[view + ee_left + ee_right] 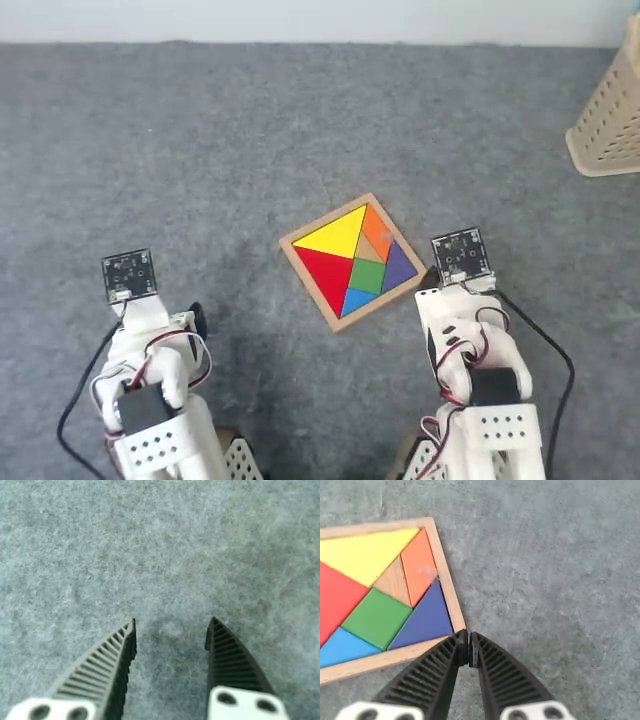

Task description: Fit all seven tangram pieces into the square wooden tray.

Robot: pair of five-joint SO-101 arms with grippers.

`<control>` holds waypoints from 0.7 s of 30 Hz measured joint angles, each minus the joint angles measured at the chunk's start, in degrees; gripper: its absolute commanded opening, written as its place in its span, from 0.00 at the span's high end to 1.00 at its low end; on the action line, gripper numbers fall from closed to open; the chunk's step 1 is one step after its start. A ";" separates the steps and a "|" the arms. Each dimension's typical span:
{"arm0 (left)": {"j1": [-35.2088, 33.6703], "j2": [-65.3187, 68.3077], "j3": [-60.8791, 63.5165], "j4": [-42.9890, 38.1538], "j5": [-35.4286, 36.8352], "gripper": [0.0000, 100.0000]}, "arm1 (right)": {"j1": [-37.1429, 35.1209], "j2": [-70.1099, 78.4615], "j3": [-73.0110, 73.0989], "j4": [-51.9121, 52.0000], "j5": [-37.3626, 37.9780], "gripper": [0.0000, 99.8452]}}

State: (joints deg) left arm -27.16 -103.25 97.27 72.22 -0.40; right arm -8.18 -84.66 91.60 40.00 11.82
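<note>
The square wooden tray lies turned like a diamond at the middle of the grey carpet. In it, fitted flush, are a yellow triangle, a red triangle, an orange parallelogram, a plain wood triangle, a green square, a purple triangle and a blue triangle. My right gripper is shut and empty, its tips just outside the tray's rim by the purple triangle's corner. My left gripper is open over bare carpet, well left of the tray.
A beige slatted basket stands at the far right edge. The left arm and right arm sit at the near edge on either side of the tray. Open carpet stretches behind the tray.
</note>
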 measured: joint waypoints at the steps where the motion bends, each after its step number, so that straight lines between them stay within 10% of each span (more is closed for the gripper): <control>1: 0.00 0.00 0.00 0.00 0.00 0.78 | 0.00 -0.35 0.18 0.00 0.00 0.99; 21: 0.00 0.00 0.00 0.00 0.00 0.78 | 0.00 -0.44 0.35 0.00 2.37 0.99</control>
State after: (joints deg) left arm -27.16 -103.25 97.27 72.22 -0.40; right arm -8.18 -85.10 91.96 40.00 14.20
